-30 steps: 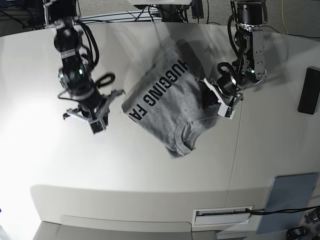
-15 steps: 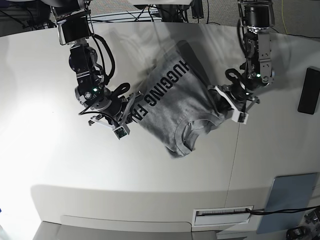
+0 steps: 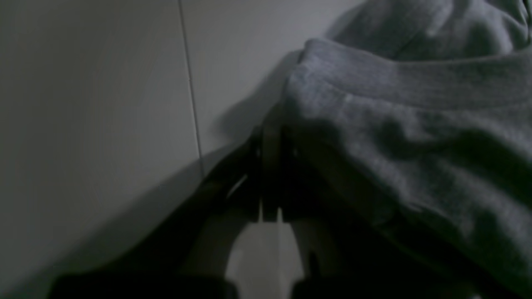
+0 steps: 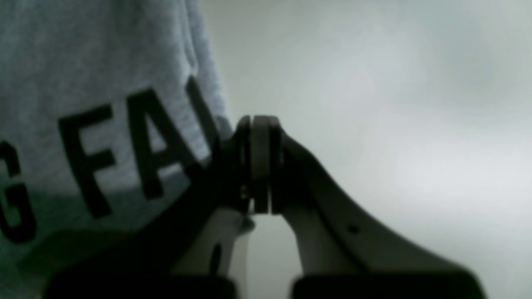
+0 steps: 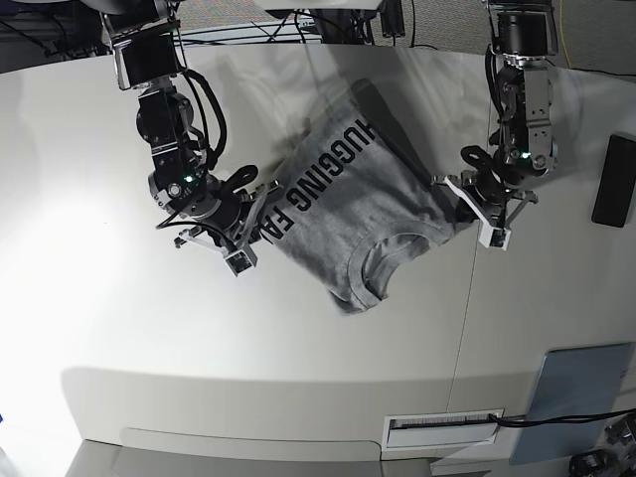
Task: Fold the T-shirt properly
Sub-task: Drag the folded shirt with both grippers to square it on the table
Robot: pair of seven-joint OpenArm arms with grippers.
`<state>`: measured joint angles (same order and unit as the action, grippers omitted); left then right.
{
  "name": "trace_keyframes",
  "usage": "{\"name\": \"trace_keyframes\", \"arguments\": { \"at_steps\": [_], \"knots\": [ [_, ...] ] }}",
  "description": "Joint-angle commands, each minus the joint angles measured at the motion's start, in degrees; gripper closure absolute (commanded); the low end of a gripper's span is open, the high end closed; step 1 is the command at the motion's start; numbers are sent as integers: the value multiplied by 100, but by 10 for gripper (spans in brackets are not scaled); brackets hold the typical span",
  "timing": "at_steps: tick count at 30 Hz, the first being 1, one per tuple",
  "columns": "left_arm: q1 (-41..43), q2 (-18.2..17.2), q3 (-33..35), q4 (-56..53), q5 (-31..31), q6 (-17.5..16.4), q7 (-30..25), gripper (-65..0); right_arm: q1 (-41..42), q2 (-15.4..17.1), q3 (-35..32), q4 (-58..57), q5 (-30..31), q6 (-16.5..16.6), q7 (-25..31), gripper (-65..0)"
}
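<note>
The heather-grey T-shirt (image 5: 348, 199) lies partly folded at the table's middle, lettering "HUGGING FA" up and collar toward the front. My left gripper (image 5: 467, 214) is at its right corner, shut, with the cloth drawn out toward it. In the left wrist view the shut jaws (image 3: 270, 124) meet a folded edge of the T-shirt (image 3: 415, 124), which covers the right finger. My right gripper (image 5: 264, 223) rests at the left edge by the letters "FA". In the right wrist view the jaws (image 4: 259, 124) are shut beside the T-shirt (image 4: 83, 62), touching its edge with no cloth between them.
A black flat slab (image 5: 613, 181) lies at the table's right edge. A grey-blue pad (image 5: 571, 402) sits at the front right corner. A seam (image 5: 465, 328) runs down the white table (image 5: 149, 348). Cables (image 5: 298, 20) hang behind the back edge.
The right arm swung in from the left to the shirt's lettered edge. The left arm moved right and slightly down, and the shirt's right corner stretched out with it.
</note>
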<state>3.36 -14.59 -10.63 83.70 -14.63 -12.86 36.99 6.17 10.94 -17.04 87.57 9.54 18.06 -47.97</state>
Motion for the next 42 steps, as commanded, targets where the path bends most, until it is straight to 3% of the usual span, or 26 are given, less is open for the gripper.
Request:
{"name": "trace_keyframes", "arguments": {
  "at_steps": [1, 7, 13, 17, 20, 23, 32, 42],
  "knots": [
    [96, -11, -13, 11, 116, 109, 208, 0, 59, 24, 20, 94, 28, 22, 101, 0],
    [374, 258, -11, -42, 109, -216, -42, 0, -415, 57, 20, 437, 4, 422, 164, 0],
    [431, 455, -11, -44, 92, -413, -83, 0, -1088, 343, 20, 1226, -13, 422, 186, 0],
    [426, 459, -2, -44, 90, -721, -103, 0, -1554, 527, 17, 1744, -11, 444, 179, 0],
    [426, 457, -2, -44, 94, -715, -103, 0, -1816, 522, 7, 1950, 13, 669, 168, 0],
    [428, 437, -4, -42, 92, -717, -101, 0, -1873, 527, -79, 1976, 50, 695, 118, 0],
    [424, 304, -7, -17, 90, -721, -109, 0, -1731, 516, 160, 2085, 243, 400, 92, 0],
    [411, 299, -7, -17, 96, -719, -236, 0, -1781, 511, -870, 2085, 396, 404, -256, 0]
  ]
}}
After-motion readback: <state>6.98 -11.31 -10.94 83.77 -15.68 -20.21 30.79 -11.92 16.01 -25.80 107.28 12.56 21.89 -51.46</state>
